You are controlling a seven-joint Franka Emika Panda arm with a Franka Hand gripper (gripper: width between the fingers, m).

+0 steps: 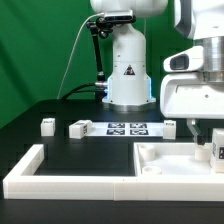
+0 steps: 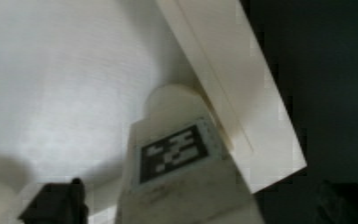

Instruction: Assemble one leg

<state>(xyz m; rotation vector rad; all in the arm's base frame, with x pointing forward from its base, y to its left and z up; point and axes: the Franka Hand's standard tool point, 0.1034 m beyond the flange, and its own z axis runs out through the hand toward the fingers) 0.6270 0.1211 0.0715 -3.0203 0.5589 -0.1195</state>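
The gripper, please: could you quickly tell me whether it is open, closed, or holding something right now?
Gripper: open. It is low over the white tray with a leg close below, but no picture shows the fingers gripping it.

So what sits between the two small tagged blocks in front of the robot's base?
The marker board lies flat between the left block and the right block, sides as in the exterior view, which alone shows this.

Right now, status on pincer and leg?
Pincer low over tray part; jaws open. Leg directly below, upright inside tray, ungrasped. Nothing blocking.
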